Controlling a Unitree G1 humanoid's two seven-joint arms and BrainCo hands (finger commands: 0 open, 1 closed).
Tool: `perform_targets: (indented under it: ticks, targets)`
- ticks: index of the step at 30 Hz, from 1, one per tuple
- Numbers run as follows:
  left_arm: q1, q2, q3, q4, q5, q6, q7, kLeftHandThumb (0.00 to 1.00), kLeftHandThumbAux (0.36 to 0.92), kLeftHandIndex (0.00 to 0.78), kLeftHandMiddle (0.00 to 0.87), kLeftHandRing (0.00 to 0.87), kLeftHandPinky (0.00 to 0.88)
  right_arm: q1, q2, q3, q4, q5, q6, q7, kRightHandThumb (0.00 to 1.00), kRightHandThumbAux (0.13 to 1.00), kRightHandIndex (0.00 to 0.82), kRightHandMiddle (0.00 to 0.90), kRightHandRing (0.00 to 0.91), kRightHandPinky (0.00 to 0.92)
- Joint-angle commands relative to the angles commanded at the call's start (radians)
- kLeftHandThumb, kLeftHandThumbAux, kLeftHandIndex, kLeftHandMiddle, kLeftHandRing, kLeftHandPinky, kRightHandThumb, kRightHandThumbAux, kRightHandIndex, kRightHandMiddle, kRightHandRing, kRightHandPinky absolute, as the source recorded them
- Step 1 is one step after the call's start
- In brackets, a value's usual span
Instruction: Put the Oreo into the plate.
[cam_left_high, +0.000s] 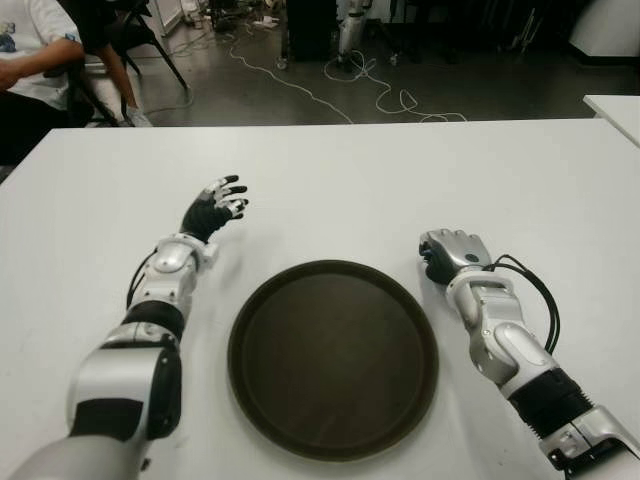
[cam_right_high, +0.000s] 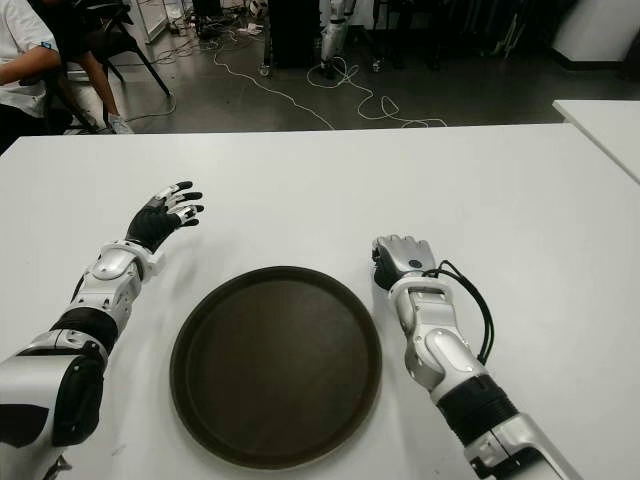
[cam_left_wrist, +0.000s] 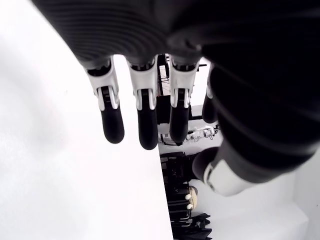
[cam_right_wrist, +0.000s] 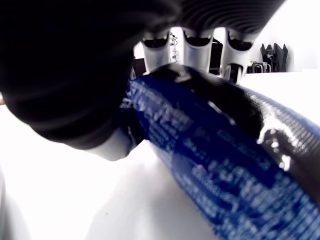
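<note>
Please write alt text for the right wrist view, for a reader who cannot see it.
Seen from very close, the right hand is closed around a blue Oreo pack, which crosses the picture above the white table. Three of its fingers curl over the far side of the pack.

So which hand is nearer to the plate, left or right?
Right. The right hand shows just past the plate rim on its right, fingers closed on the Oreo pack. The left hand shows farther off, beyond its left edge.
</note>
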Motion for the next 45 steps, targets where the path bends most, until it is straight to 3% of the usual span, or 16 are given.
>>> perform_targets:
  ticks: [7, 22, 30, 45]
  targets:
    - [0.001, -0.001, -0.001, -0.001, 0.001, -0.003, 0.001, 0.021, 0.724, 0.148, 0.207, 0.211, 0.233, -0.004, -0.003, 0.001, 0.004, -0.002, 0.002, 0.006, 0.691, 0.739, 0.415, 0.457, 0.463, 0.527]
    - [0.002, -0.009, -0.009, -0.002, 0.009, -0.012, 0.011, 0.047, 0.729, 0.155, 0.215, 0.218, 0.245, 0.001, -0.024, -0.010, 0.000, -0.001, -0.016, -0.015, 0.695, 0.735, 0.417, 0.449, 0.445, 0.501]
    - [0.002, -0.015, -0.006, -0.001, 0.004, -0.009, 0.010, 0.036, 0.738, 0.147, 0.207, 0.209, 0.229, 0.018, -0.034, -0.024, -0.044, -0.004, -0.023, -0.022, 0.694, 0.735, 0.418, 0.474, 0.460, 0.515]
    - [0.000, -0.018, -0.003, -0.001, 0.002, -0.003, 0.010, 0.038, 0.735, 0.141, 0.205, 0.216, 0.247, 0.047, -0.041, -0.028, -0.133, -0.023, 0.005, 0.013, 0.692, 0.735, 0.418, 0.432, 0.424, 0.471]
